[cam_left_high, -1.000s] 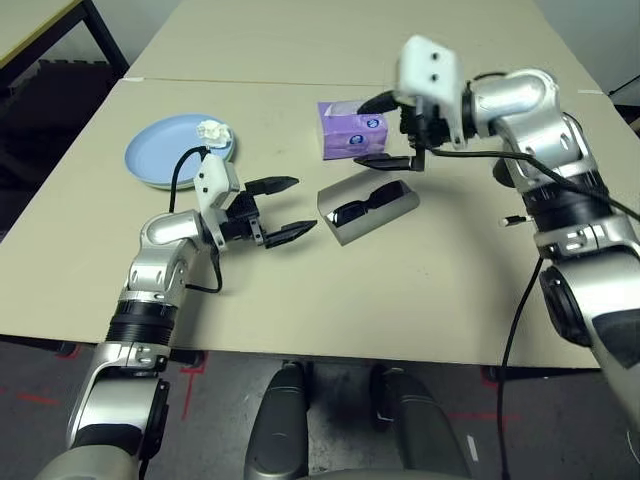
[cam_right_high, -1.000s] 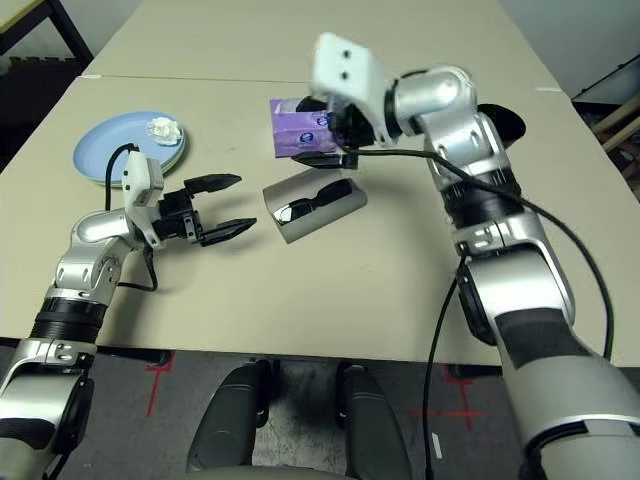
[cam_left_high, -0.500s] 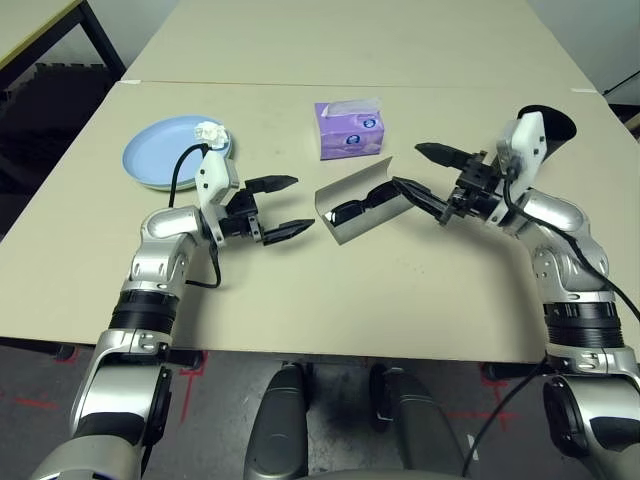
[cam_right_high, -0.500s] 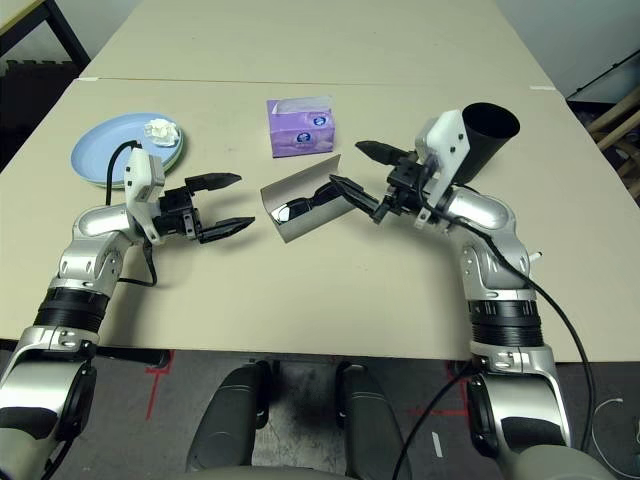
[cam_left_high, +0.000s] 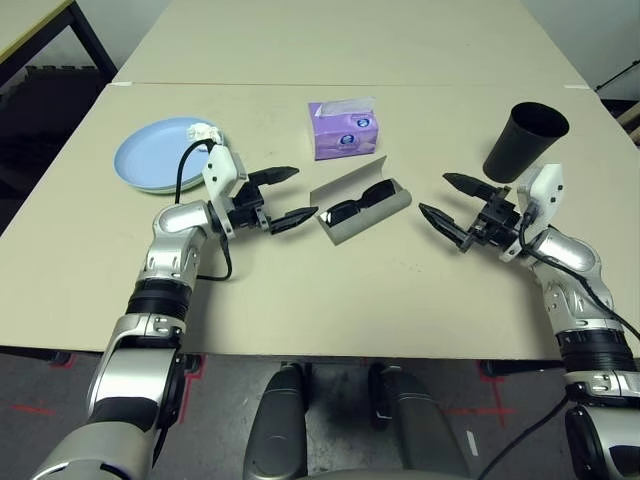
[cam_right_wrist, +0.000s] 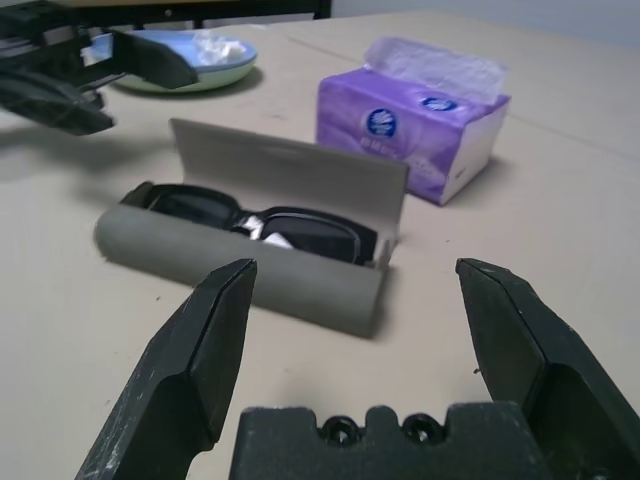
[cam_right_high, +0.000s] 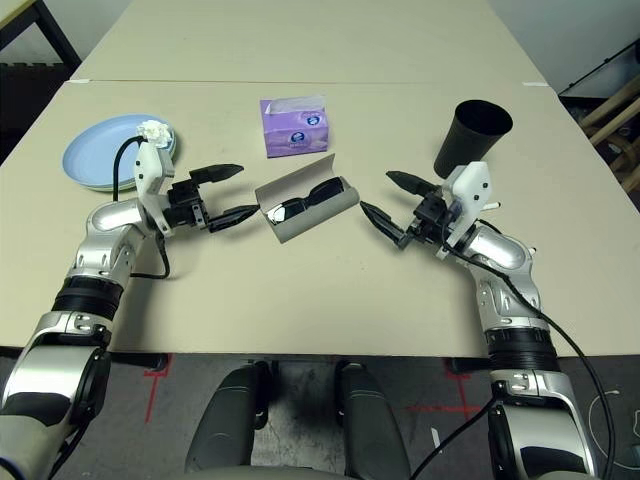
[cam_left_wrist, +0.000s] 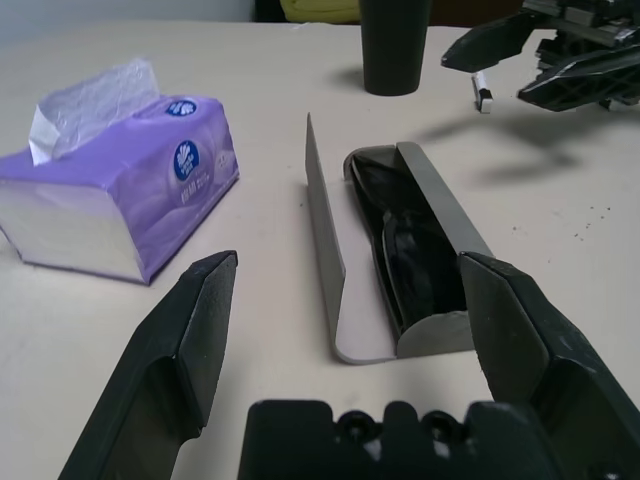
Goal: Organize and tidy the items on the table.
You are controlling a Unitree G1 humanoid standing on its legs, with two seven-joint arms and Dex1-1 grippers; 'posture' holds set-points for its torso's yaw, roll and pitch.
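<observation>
While both arms flank it mid-table, the grey oblong glasses case (cam_left_high: 362,205) lies open with the black sunglasses (cam_left_high: 360,204) inside. Left end effector (cam_left_high: 290,195) and right end effector (cam_left_high: 452,203) gape wide, both empty. To shut it cleanly, I'd steady the base and fold the upright lid down.

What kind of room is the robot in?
Probably a lab or workroom for testing robots. The big plain beige table has black metal legs, red tape marks are stuck on the dark floor, and cables run along the robot's arms.
</observation>
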